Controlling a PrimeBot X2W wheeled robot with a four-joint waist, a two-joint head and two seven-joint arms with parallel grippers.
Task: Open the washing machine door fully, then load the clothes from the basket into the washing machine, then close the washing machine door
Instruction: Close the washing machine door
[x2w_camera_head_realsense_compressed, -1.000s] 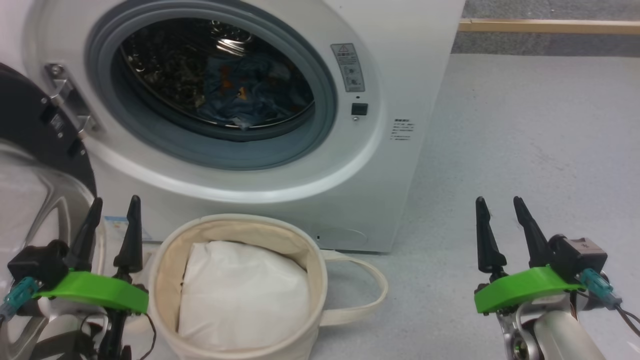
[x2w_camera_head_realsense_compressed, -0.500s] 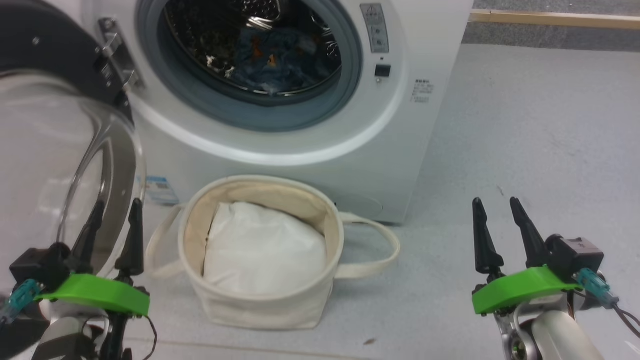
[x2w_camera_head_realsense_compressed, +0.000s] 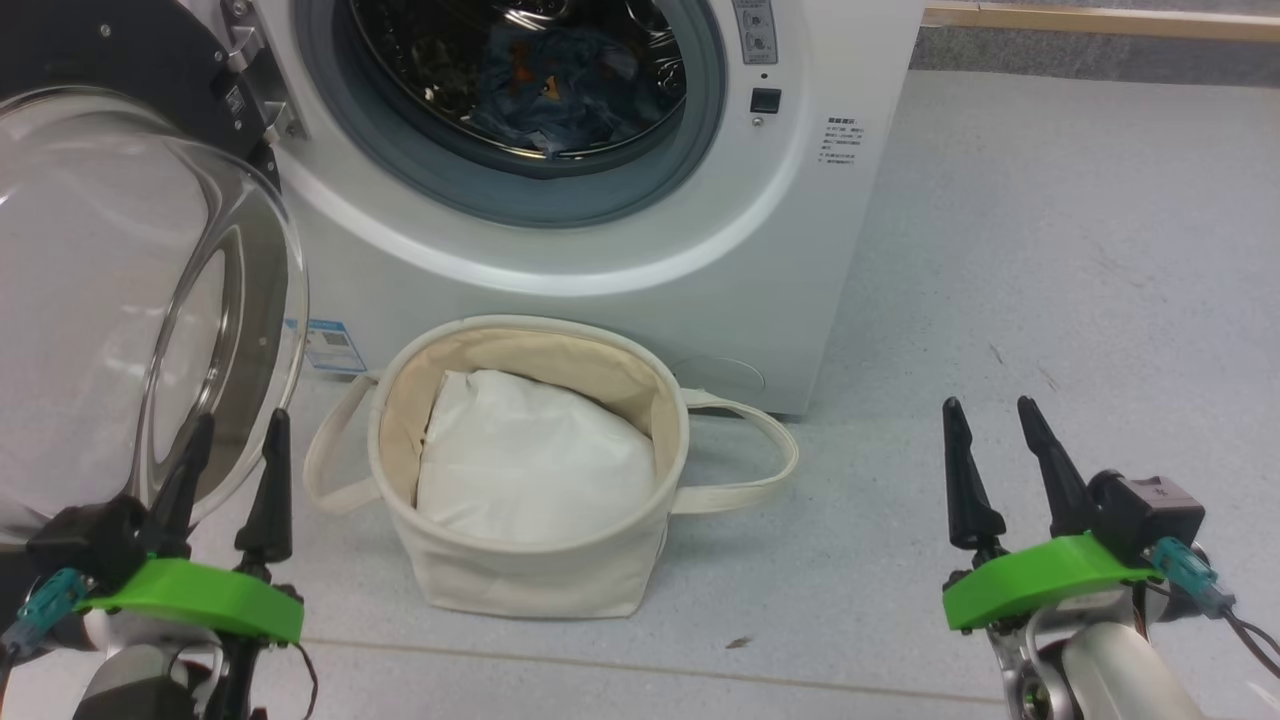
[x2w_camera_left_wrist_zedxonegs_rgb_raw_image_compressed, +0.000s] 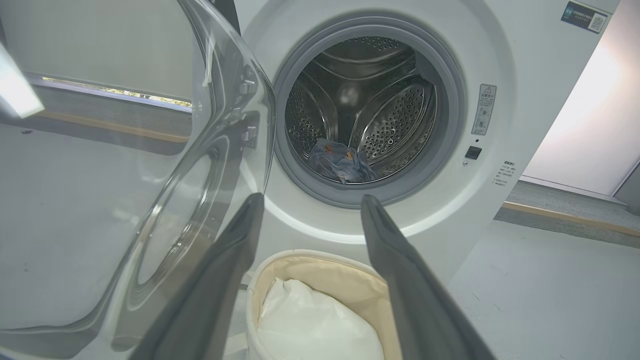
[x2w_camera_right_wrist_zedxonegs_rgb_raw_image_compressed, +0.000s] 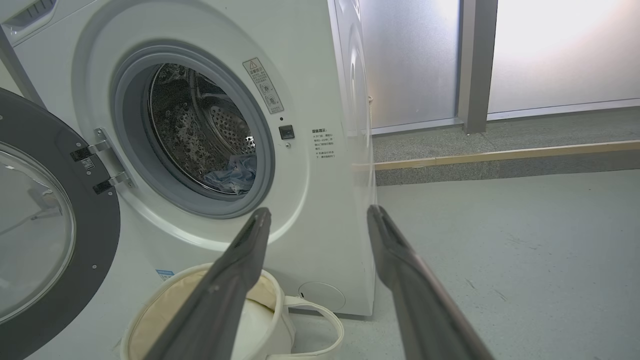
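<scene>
The white washing machine stands with its door swung open to the left, the glass bowl facing me. A light blue piece of the clothes lies inside the steel drum, and the left wrist view shows the same garment. The cream basket sits on the floor before the machine and holds a plain white padding cloth. My left gripper hangs open and empty between door and basket. My right gripper is open and empty over the floor, to the right of the basket.
Grey floor stretches to the right of the machine. A wood-coloured strip runs along the back. The open door's black rim stands close to my left arm. A frosted glass wall lies beyond the machine.
The head camera has moved, so the machine sits higher in the picture and more floor shows. Both grippers stay open in the same places in view. Basket and clothes lie as before.
</scene>
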